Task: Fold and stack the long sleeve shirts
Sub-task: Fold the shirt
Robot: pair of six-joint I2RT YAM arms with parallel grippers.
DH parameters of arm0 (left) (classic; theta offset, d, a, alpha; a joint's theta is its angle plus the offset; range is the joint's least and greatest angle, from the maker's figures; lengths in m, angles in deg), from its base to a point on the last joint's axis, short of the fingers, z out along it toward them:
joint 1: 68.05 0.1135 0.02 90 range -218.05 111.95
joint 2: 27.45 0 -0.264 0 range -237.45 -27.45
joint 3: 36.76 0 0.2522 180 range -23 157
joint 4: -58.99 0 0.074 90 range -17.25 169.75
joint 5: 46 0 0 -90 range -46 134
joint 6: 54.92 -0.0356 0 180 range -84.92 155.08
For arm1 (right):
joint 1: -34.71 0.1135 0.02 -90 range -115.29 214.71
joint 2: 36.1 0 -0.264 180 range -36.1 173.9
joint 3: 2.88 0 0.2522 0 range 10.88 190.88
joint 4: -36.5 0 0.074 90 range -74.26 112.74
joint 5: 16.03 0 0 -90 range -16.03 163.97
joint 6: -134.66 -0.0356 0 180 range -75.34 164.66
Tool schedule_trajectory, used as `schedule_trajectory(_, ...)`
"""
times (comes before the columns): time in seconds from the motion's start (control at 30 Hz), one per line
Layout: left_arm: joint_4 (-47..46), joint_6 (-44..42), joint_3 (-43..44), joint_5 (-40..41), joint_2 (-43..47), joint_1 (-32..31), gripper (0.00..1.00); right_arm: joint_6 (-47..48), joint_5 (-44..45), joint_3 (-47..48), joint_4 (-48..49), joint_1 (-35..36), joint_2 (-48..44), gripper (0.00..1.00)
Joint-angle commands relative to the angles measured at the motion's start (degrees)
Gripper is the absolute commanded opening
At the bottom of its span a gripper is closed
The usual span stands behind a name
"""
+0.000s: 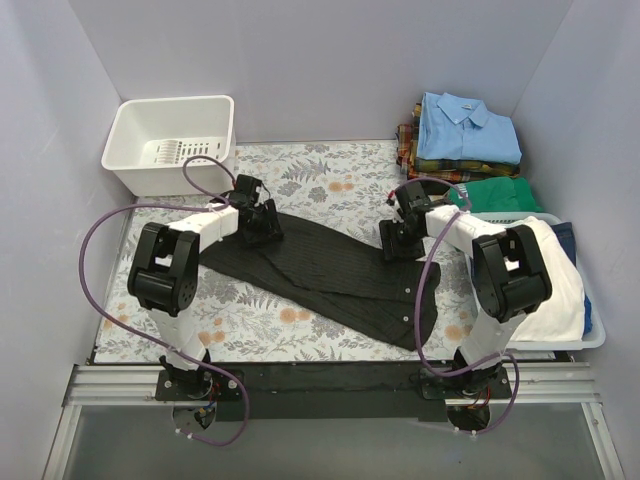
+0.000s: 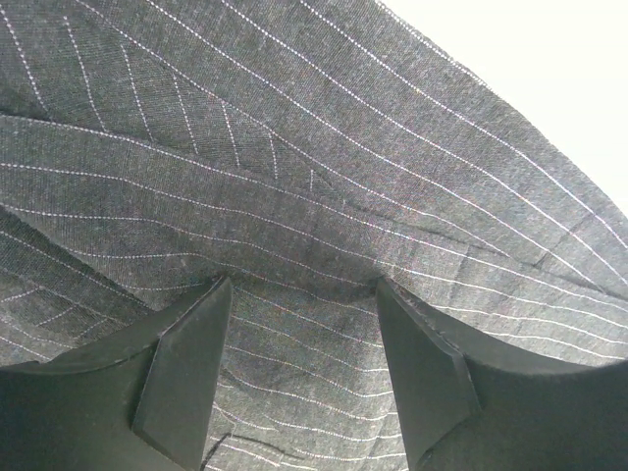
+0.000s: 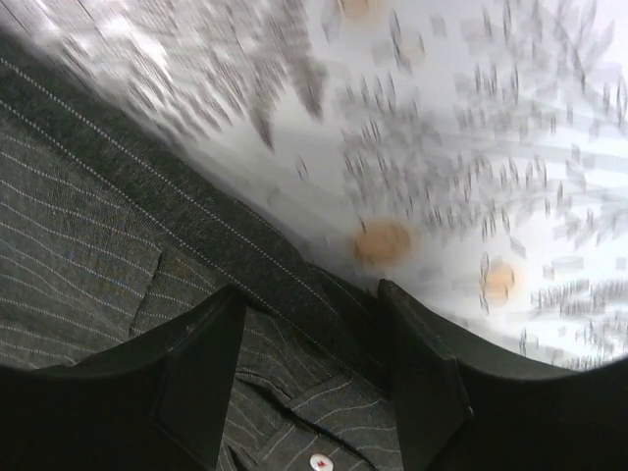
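The black pinstriped shirt (image 1: 330,275) lies spread across the floral cloth (image 1: 330,170), between a white basket (image 1: 170,105) far left and folded shirts (image 1: 468,128) far right. The left gripper (image 1: 258,222) and right gripper (image 1: 400,238) stand over its far edge. The right wrist view shows a pale button (image 3: 320,461).

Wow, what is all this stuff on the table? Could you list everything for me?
pinstripe shirt: one, black-charcoal, spread across the table's middle
light blue shirt: one, folded, on top of the far-right stack
plaid shirts: count unclear, under the blue one
green garment: one, just in front of the stack
bin: one, pale, right edge
white cloth: one, in the bin
blue garment: one, in the bin
basket: one, white, far left
tablecloth: one, floral
left tool: open, on the pinstripe shirt
right tool: part shut, at the shirt's edge
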Motion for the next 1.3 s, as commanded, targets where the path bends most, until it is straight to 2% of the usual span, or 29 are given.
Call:
schedule_trajectory(0.0,-0.3,-0.4,0.8,-3.2,-4.4,-4.7,0.6,-1.5,1.6,-5.0,-4.6,-0.6,-5.7,0.65)
schedule_trajectory(0.17,-1.2,0.0,4.9,-4.9,-9.1,-7.9,0.6,-2.5,2.2,-7.1,-6.3,-0.6,-11.4,0.65)
schedule_trajectory(0.37,-1.0,-1.1,17.7,-9.0,-18.5,-9.1,0.6,-2.4,-1.4,-9.1,-6.8,-0.6,-15.5,0.64)
schedule_trajectory(0.6,-0.8,1.2,30.5,-9.4,-28.6,-9.2,0.61,-2.6,-5.1,-10.7,-4.2,-0.6,-16.7,0.64)
schedule_trajectory(0.83,-2.0,4.0,46.7,-10.6,-40.6,-9.1,0.68,-2.6,-2.0,-2.9,-3.7,-0.6,-15.2,0.64)
schedule_trajectory(0.93,-3.3,2.9,52.9,-10.0,-42.5,-9.1,0.72,-2.7,-1.0,1.6,-4.4,-0.6,-13.7,0.64)
schedule_trajectory(1.03,-1.7,0.6,60.3,-10.4,-42.2,-8.7,0.73,-2.6,0.1,4.8,-4.5,-0.6,-13.3,0.64)
schedule_trajectory(1.1,1.8,-1.9,62.4,-8.7,-38.1,-8.3,0.74,-1.5,-0.1,5.8,-4.5,-0.6,-13.3,0.64)
schedule_trajectory(1.17,1.7,-3.3,59.3,-6.5,-30.8,-7.8,0.79,-0.5,-0.6,6.2,-4.9,-0.6,-13.4,0.64)
schedule_trajectory(1.27,-0.7,-3.8,50.9,-7.4,-23.8,-6.7,0.82,2.1,-0.6,4.4,-5.0,0.0,-13.6,0.64)
